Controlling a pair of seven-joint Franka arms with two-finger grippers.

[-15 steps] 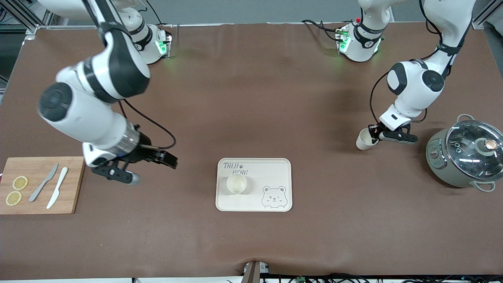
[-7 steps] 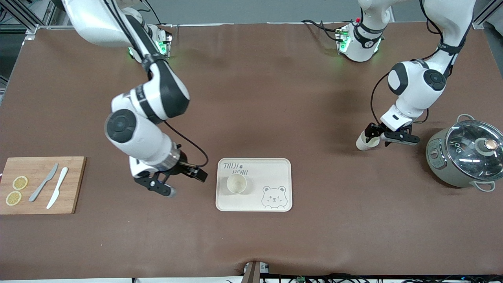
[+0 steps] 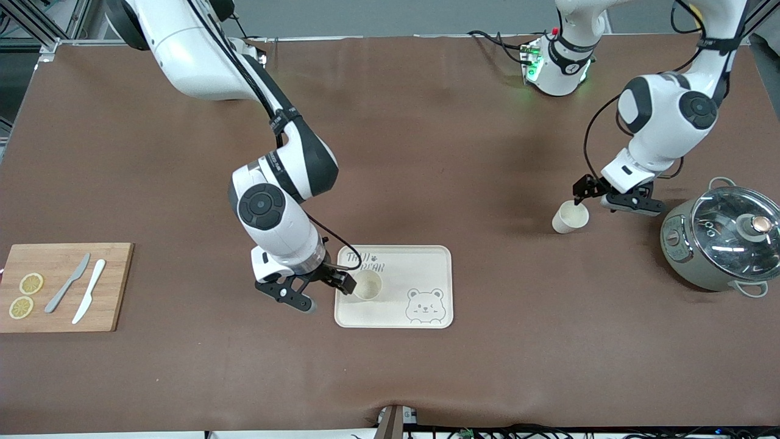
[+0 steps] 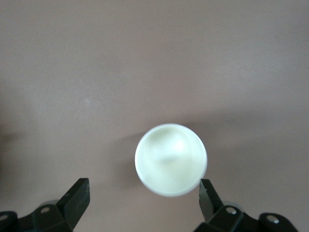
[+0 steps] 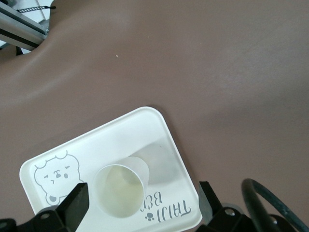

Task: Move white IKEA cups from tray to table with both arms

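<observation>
Front view: a brown mat [image 3: 426, 152] covers the whole table, slightly wrinkled along the edge nearest the camera. Grey wall and aluminium framing show past the top edge, and cables run along the bottom edge. With the bear tray [image 3: 426, 262] as the clock's centre, one white IKEA cup [image 3: 367, 285] stands upright on it at about 9 o'clock, beside the printed bear face at 5 o'clock. The right gripper [image 3: 326, 292] is still high, coming down at the tray's edge toward the right arm's end of the table, jaws spread wide, well above the cup, nothing held. The second cup [image 3: 570, 217] stands upright on the mat at about 2 o'clock from the tray, well apart from it. The left gripper [image 3: 616, 195] is just above that cup, jaws wide, not clamping it. A grey-green pot with glass lid [image 3: 722, 241] sits at 3 o'clock, near the second cup. A wooden cutting board [image 3: 116, 286] at 9 o'clock carries two lemon slices [image 3: 25, 295] and two knives [image 3: 78, 290].

Left wrist view: the left gripper [image 4: 145, 200] frames the second cup [image 4: 171, 158] from above; both fingertips stand clear of its rim, bare brown mat all round.

Right wrist view: the right gripper [image 5: 142, 203] is spread wide over the bear tray [image 5: 159, 125], with the cup [image 5: 118, 190] below its fingers, not gripped. Metal framing shows in one corner.
</observation>
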